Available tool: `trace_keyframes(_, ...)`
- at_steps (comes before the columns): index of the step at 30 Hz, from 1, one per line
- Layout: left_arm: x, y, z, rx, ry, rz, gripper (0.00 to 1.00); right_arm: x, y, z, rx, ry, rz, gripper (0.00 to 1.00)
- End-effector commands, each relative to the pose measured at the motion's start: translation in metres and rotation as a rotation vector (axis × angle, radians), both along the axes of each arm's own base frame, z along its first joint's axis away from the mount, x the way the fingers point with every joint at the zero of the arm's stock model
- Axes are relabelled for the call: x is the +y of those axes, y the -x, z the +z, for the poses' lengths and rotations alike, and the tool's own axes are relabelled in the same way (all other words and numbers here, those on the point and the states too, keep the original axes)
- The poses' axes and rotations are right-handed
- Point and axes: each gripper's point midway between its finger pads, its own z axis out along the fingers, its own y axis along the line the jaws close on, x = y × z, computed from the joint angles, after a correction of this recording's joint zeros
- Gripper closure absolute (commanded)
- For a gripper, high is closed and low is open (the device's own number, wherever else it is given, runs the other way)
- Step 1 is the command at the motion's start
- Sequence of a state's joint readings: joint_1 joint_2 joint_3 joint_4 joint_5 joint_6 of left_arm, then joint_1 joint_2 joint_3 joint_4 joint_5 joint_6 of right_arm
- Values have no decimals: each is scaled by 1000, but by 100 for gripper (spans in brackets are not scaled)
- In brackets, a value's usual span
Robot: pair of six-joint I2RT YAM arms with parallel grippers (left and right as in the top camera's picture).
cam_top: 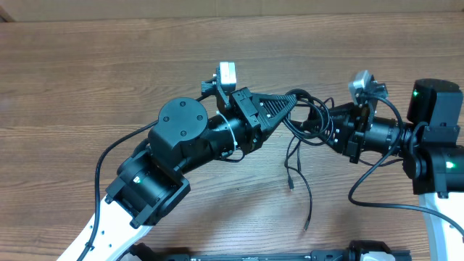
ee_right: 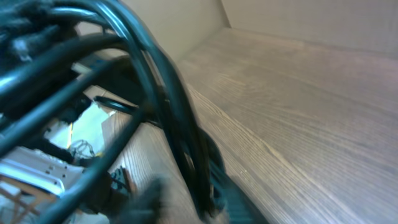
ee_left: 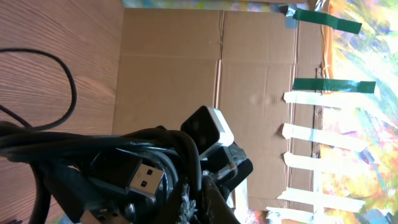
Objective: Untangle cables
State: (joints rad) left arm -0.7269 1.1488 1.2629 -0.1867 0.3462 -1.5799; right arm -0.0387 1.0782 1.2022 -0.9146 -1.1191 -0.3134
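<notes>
overhead view: the cables [cam_top: 310, 109], thin black cords knotted in a small bundle, are held above the wooden table [cam_top: 109, 65] between the two arms. the left gripper [cam_top: 290, 103] is clamped shut on the bundle. its wrist view shows the cords bunched close to the lens with a usb plug [ee_left: 147, 178] facing out. the right gripper [cam_top: 324, 125] sits among the loops on the far side. its wrist view is blurred by cords [ee_right: 155, 93] across the lens, so whether its jaws are open or closed cannot be told. two loose tails [cam_top: 299, 181] hang down onto the table. step in hand, as judged: securing a second hold on the knot. the next move likely calls for the right gripper to close on the bundle, then the left to let go.
</notes>
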Motion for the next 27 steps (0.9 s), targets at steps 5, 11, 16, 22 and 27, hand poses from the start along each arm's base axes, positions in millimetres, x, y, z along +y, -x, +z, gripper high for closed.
trace_keyframes(5, -8, 16, 10, -14, 26, -76, 96, 3, -2, 13, -70, -31, 41, 20)
trace_keyframes(11, -11, 20, 11, -8, 30, -83, 95, 6, -1, 11, -34, -57, 68, 96)
trace_keyframes(16, 14, -18, 10, -114, -41, 125, 22, -6, -12, -14, 229, -29, -115, 96)
trace_keyframes(22, 32, -35, 2, -671, -453, 112, 5, -23, -8, -50, 614, -17, -363, 96)
trace_keyframes(27, 31, -21, -45, -653, -619, -44, 8, -13, -8, -33, 579, -89, -279, 96)
